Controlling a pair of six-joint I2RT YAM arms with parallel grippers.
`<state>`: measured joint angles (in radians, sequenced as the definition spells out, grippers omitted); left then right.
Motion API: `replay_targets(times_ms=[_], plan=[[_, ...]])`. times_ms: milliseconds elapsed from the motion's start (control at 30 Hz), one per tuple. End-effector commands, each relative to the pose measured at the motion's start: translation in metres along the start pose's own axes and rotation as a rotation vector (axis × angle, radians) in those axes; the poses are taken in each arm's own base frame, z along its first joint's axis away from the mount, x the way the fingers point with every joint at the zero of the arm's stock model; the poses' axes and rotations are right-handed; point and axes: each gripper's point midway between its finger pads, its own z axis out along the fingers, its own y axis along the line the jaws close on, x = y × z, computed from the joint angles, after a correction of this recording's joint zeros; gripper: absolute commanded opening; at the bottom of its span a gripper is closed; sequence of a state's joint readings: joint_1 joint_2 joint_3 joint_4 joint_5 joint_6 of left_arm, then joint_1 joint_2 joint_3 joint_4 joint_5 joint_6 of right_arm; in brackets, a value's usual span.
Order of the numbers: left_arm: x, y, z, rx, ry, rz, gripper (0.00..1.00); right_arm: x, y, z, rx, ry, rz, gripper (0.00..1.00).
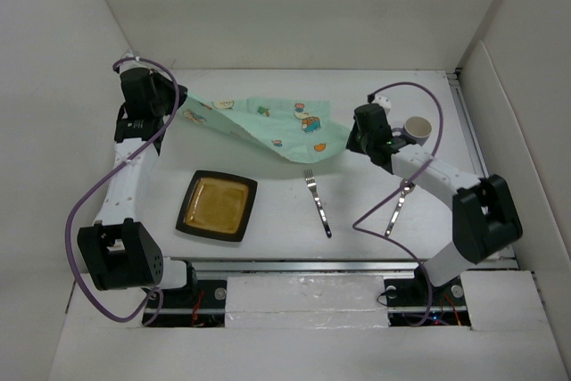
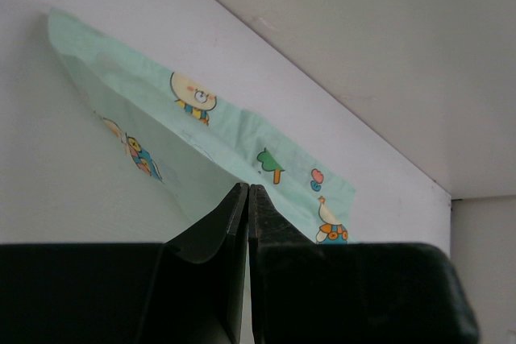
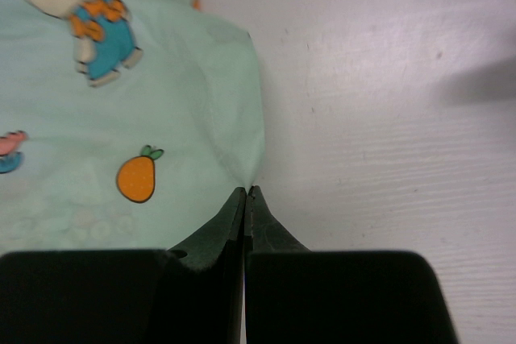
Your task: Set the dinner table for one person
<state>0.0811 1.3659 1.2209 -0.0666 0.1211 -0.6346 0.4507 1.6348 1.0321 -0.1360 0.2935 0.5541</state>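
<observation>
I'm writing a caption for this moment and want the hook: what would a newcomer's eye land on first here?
The mint-green cartoon placemat, stretched across the far side of the white table between the left gripper and the right gripper, each pinched shut on a corner. Nearer the arms lie a dark square plate with an amber centre at left and a fork in the middle.

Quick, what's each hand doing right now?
Left hand: closed on the placemat.
Right hand: closed on the placemat's other corner.
</observation>
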Motion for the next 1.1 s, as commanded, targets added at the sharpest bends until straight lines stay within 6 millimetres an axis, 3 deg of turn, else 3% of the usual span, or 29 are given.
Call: replay_targets(times_ms=[0,33,133,167,267,333,400,467,500,600,633,700,733,800,833,900,933,967,1033,1067], plan=[[-0.062,-0.064,-0.034,0.178,-0.148,-0.017,0.0,-0.13,0.024,-0.091,-0.082,-0.33,0.009,0.0],[-0.073,-0.076,-0.05,0.218,-0.18,-0.02,0.0,-0.155,0.026,-0.126,-0.115,-0.402,0.021,0.0],[-0.102,-0.11,-0.09,0.316,-0.254,-0.03,0.0,-0.198,0.023,-0.193,-0.144,-0.529,0.012,0.0],[-0.114,-0.121,-0.105,0.343,-0.291,-0.025,0.0,-0.21,0.022,-0.226,-0.184,-0.581,0.018,0.0],[-0.135,-0.137,-0.15,0.393,-0.389,-0.019,0.0,-0.232,0.011,-0.288,-0.216,-0.669,0.012,0.0],[-0.147,-0.147,-0.179,0.436,-0.461,-0.017,0.0,-0.239,0.007,-0.314,-0.234,-0.71,0.01,0.0],[-0.151,-0.147,-0.192,0.44,-0.492,-0.014,0.0,-0.245,-0.002,-0.331,-0.233,-0.747,0.011,0.0],[-0.151,-0.147,-0.2,0.449,-0.514,-0.018,0.0,-0.249,-0.008,-0.334,-0.221,-0.744,0.001,0.0],[-0.151,-0.146,-0.2,0.449,-0.513,-0.02,0.0,-0.25,-0.009,-0.325,-0.205,-0.731,-0.009,0.0],[-0.141,-0.136,-0.176,0.416,-0.473,-0.019,0.0,-0.256,-0.014,-0.306,-0.186,-0.712,-0.019,0.0],[-0.135,-0.13,-0.162,0.398,-0.45,-0.022,0.0,-0.258,-0.014,-0.288,-0.17,-0.687,-0.026,0.0],[-0.121,-0.118,-0.136,0.371,-0.402,-0.028,0.0,-0.267,-0.016,-0.271,-0.179,-0.67,-0.036,0.0],[-0.114,-0.109,-0.114,0.337,-0.368,-0.03,0.0,-0.268,-0.015,-0.248,-0.171,-0.632,-0.044,0.0],[-0.107,-0.1,-0.093,0.303,-0.343,-0.027,0.0,-0.275,-0.007,-0.226,-0.207,-0.609,-0.058,0.0],[-0.101,-0.092,-0.071,0.276,-0.311,-0.028,0.0,-0.281,-0.004,-0.205,-0.206,-0.583,-0.059,0.0],[-0.102,-0.09,-0.054,0.256,-0.296,-0.021,0.0,-0.288,0.002,-0.189,-0.233,-0.563,-0.067,0.0],[-0.096,-0.083,-0.033,0.225,-0.263,-0.023,0.0,-0.301,0.006,-0.191,-0.244,-0.586,-0.064,0.0],[-0.103,-0.087,-0.029,0.227,-0.271,-0.02,0.0,-0.303,0.011,-0.171,-0.253,-0.558,-0.067,0.0],[-0.101,-0.081,-0.005,0.196,-0.248,-0.012,0.0,-0.311,0.023,-0.163,-0.293,-0.546,-0.074,0.0],[-0.111,-0.09,-0.005,0.211,-0.264,-0.007,0.0,-0.325,0.025,-0.157,-0.292,-0.551,-0.069,0.0]])
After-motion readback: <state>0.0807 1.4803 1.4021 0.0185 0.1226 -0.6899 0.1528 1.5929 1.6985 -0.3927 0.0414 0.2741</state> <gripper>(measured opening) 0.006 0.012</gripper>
